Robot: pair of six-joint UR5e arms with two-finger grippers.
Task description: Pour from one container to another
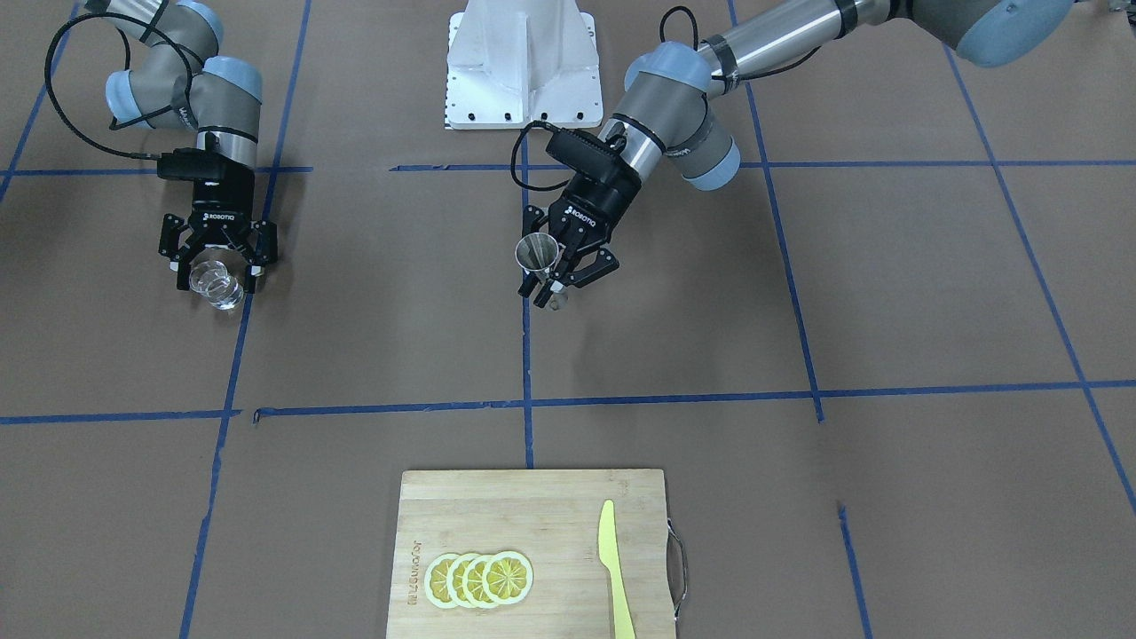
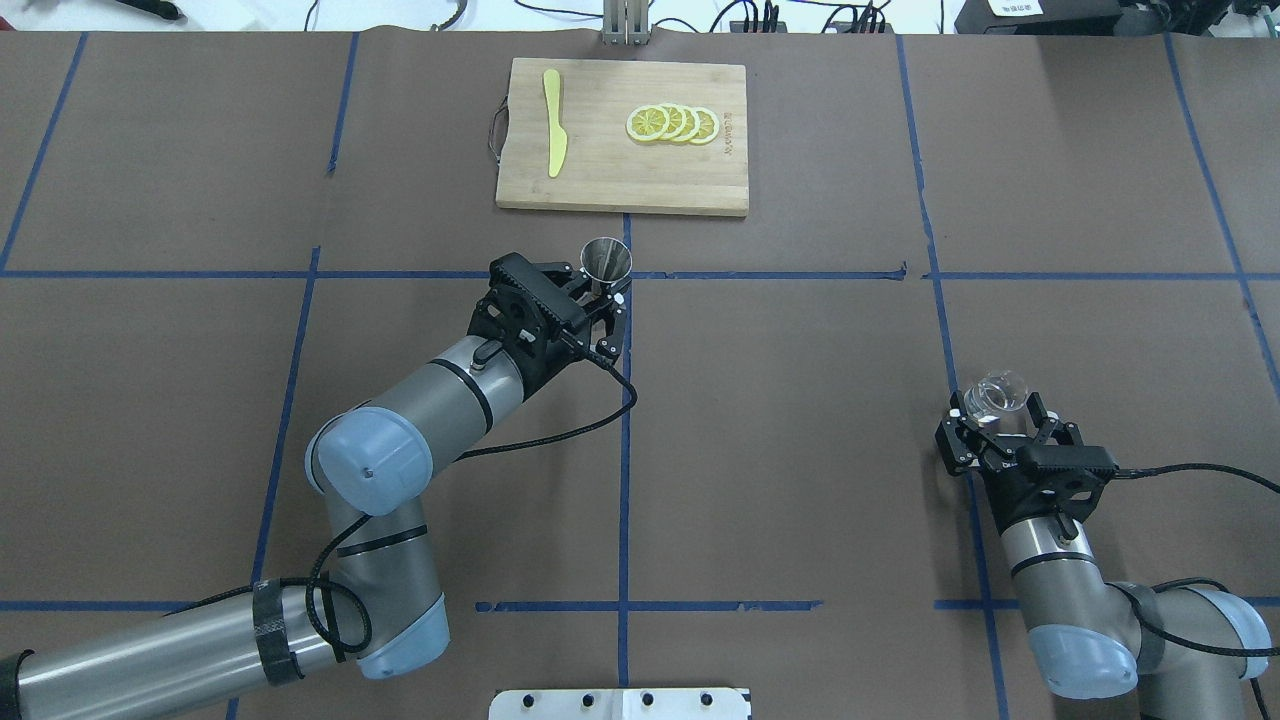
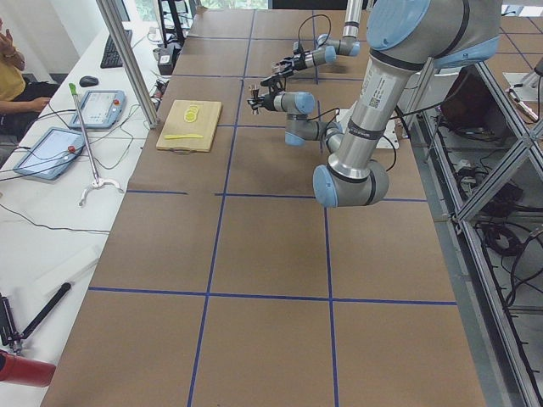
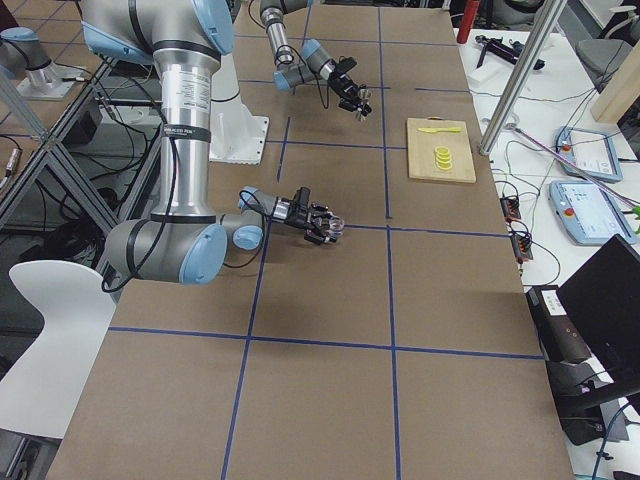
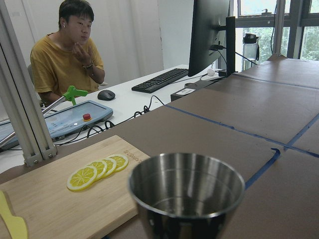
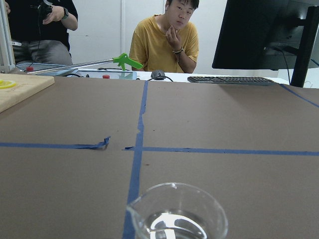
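Note:
My left gripper [image 2: 603, 297] is shut on the waist of the silver metal jigger [image 2: 606, 262], which it holds upright above the table just short of the cutting board. The jigger's open cone [image 5: 187, 191] fills the bottom of the left wrist view, and it shows again in the front-facing view [image 1: 537, 251] with the left gripper [image 1: 548, 284] above it. Far off on the other side, my right gripper [image 2: 997, 410] is closing on the clear glass tumbler [image 2: 995, 395], upright on the table. Its rim [image 6: 177, 214] shows in the right wrist view, the tumbler [image 1: 216, 282] also from the front.
A wooden cutting board [image 2: 620, 185] lies at the far middle edge with overlapping lemon slices [image 2: 672, 124] and a yellow plastic knife [image 2: 553, 135] on it. Blue tape lines grid the brown table. A seated operator [image 5: 67, 55] is beyond the far edge.

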